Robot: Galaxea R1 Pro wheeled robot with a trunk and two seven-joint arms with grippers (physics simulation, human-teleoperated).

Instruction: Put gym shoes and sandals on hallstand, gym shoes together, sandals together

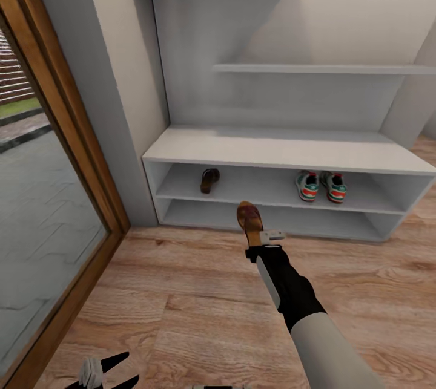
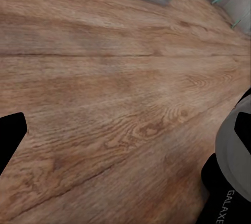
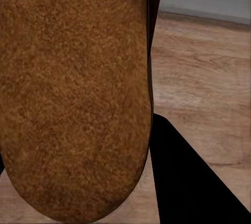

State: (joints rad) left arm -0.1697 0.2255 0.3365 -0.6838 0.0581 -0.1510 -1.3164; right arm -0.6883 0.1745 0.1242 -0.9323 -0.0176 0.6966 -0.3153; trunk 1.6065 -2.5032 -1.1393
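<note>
The light-grey hallstand [image 1: 284,150] stands against the wall ahead. On its upper low shelf, one brown sandal [image 1: 209,180] lies at the left, and the two gym shoes [image 1: 320,187] sit side by side at the right. My right gripper [image 1: 257,236] is shut on the second sandal [image 1: 249,218], holding it above the corridor floor [image 1: 181,292] just in front of the rack's lower shelf. That sandal's brown insole [image 3: 73,93] is close in the right wrist view, beside a black finger [image 3: 183,182]. My left gripper [image 1: 118,371] hangs open and low at the left, over bare floor [image 2: 115,93].
A glass door with a wooden frame [image 1: 66,135] runs along the left, with a grey wall post [image 1: 91,74] between it and the rack. Two staggered upper shelves [image 1: 315,68] hang above the bench top. Open wood floor lies in front of the rack.
</note>
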